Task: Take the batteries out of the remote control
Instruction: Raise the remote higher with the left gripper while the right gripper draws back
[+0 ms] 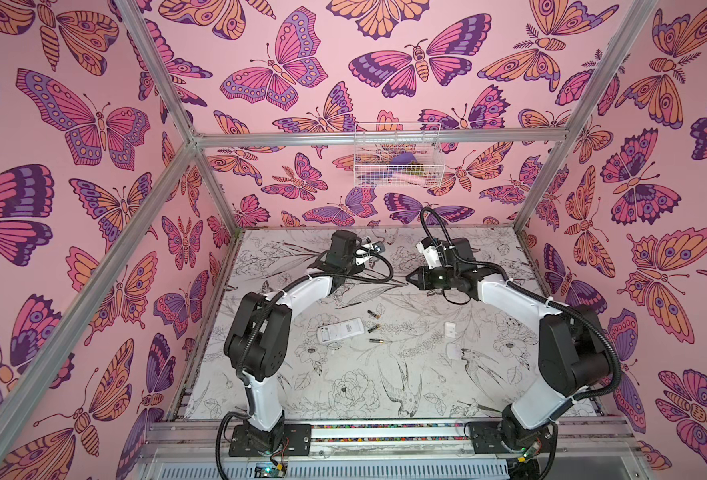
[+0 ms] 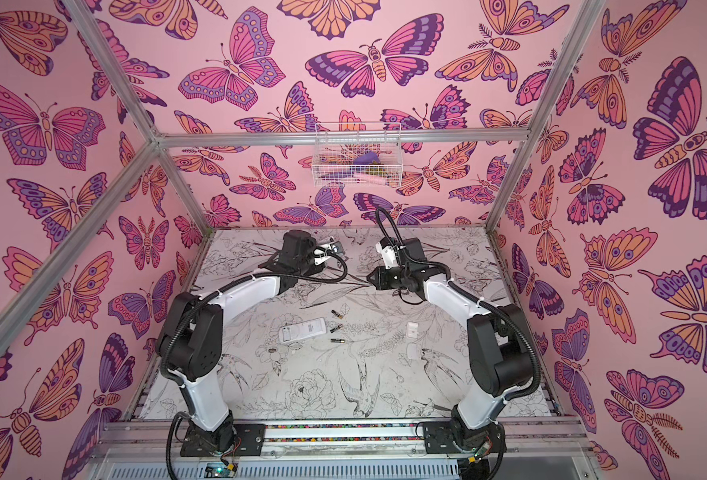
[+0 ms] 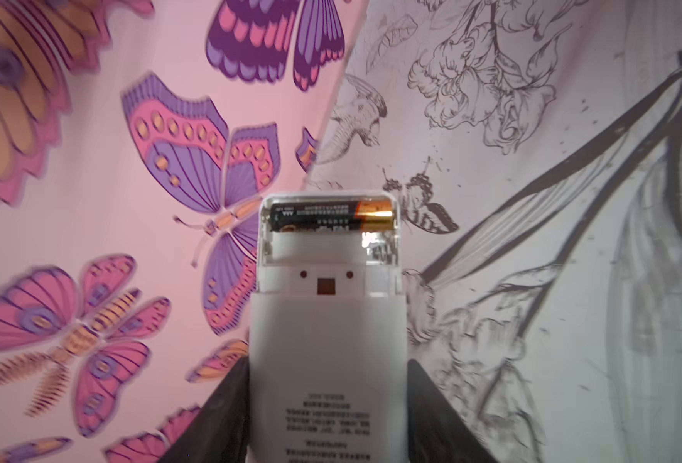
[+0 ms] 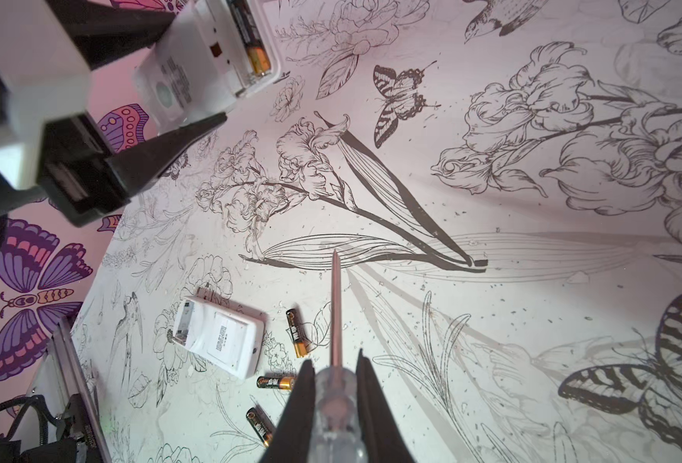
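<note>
Left wrist view: the left gripper (image 3: 327, 362) clamps the remote (image 3: 327, 328); one battery (image 3: 331, 217) lies crosswise in its open bay. Right wrist view: the right gripper (image 4: 334, 356) clenches the screwdriver (image 4: 335, 304), shaft roughly along that battery's length, tip short of it. In both top views the left gripper sits at ten o'clock from the right, near.

Three loose batteries (image 4: 275, 382), one in remote (image 3: 326, 344)

Walls (image 1: 343, 83) pink w/ orange, purple & magenta butterflies; counter (image 1: 385, 382) white w/ black line-art flowers & birds. Batteries (image 4: 298, 332) black w/ gold ends, remote (image 3: 325, 340) white, screwdriver (image 4: 336, 397) handle clear.
</note>
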### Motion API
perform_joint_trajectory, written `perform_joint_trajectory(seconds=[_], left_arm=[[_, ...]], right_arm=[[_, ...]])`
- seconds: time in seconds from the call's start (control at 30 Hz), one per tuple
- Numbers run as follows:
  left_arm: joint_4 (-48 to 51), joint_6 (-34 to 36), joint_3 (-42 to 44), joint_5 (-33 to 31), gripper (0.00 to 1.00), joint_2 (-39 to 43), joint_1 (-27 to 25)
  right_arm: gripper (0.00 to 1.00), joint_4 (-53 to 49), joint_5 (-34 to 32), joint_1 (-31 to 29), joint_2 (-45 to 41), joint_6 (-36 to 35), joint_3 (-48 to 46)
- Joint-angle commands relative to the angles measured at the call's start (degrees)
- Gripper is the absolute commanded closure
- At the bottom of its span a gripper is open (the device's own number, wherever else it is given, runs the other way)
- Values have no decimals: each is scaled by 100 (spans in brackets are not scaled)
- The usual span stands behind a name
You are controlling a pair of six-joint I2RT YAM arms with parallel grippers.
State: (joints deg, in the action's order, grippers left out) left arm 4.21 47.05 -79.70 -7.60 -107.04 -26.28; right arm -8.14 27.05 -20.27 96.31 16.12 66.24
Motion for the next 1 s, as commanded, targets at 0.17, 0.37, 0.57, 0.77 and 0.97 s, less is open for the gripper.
perform_joint_trajectory(seconds=[0.17, 0.37, 0.57, 0.77, 0.97], left_arm=[[2633, -3224, -222, 521, 100, -182, 179], [2661, -3969, -184, 513, 100, -454, 213], [2678, -4157, -358, 584, 96, -735, 217], [2700, -4312, -677, 672, 95, -1125, 219], [2879, -4469, -975, 754, 89, -1443, 203]], right_arm=[[100, -181, -181, -318, 190, 121, 164], [100, 63, -339, -627, 671, 514, 394], [100, 105, -394, -783, 1076, 640, 665], [100, 179, -430, -803, 1255, 707, 707], [100, 221, -437, -820, 1329, 735, 658]])
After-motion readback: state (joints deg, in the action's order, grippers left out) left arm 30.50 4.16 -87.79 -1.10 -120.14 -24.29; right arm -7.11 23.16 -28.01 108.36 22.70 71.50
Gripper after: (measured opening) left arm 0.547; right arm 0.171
